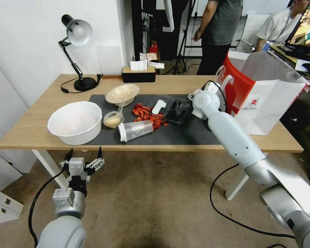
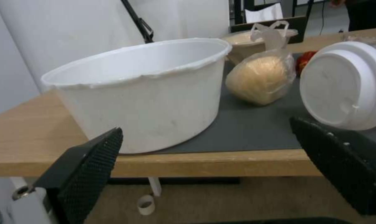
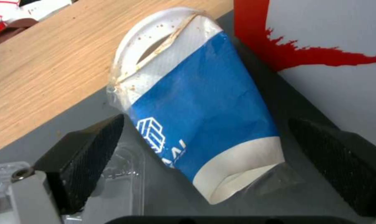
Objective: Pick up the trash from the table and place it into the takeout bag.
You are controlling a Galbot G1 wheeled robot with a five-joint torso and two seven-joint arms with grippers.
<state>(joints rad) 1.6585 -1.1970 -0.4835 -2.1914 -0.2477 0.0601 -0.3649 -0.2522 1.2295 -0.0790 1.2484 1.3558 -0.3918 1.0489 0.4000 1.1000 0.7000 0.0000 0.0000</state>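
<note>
Trash lies on the dark mat of the table: a shallow beige bowl, a small clear bag of beige food, a clear tumbler on its side, red shell scraps and a clear tray. A blue-and-white paper cup lies crumpled on the mat beside the takeout bag. My right gripper is open, one finger on each side of the cup. My left gripper hangs open just in front of the table's front edge, facing a large white bowl.
A black desk lamp and a tissue box stand at the table's back edge. Cables trail over the floor under the table. Two people are in the room behind the bag.
</note>
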